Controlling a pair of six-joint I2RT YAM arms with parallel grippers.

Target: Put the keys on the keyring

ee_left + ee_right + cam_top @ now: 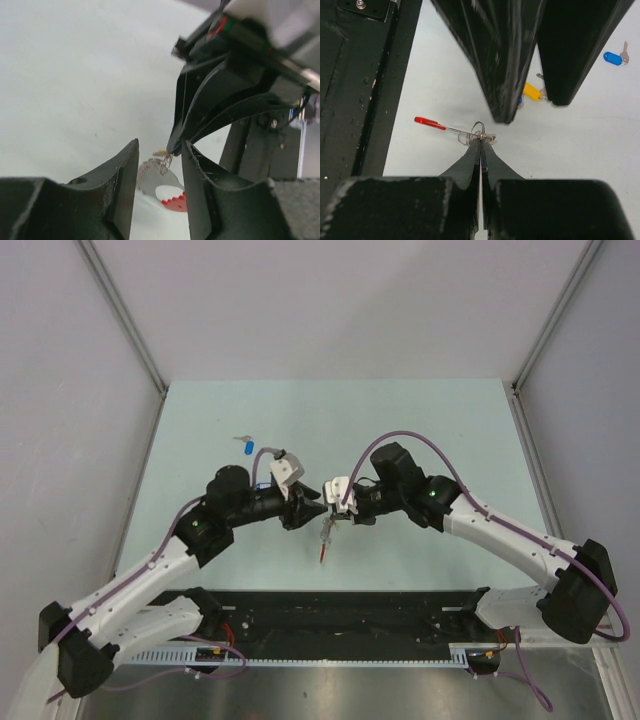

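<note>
My right gripper (pixel 480 140) is shut on the small wire loop of the keyring (pixel 477 131), whose red plastic part (pixel 427 121) sticks out to the left. From above, the keyring (pixel 324 542) hangs below the right gripper (pixel 335 515). My left gripper (pixel 160 147) is open and empty, its jaws on either side of the right gripper's tips; the keyring's grey metal and red arc (pixel 174 202) show between them. A yellow-tagged key (pixel 532 91) lies on the table under the left fingers (pixel 492 55). A blue-tagged key (pixel 247 447) lies apart, also in the right wrist view (pixel 612 58).
The pale green table (pixel 430 420) has grey walls on its left, back and right sides. A black rail (pixel 350 610) with the arm bases runs along the near edge. Both arms meet at the table's middle.
</note>
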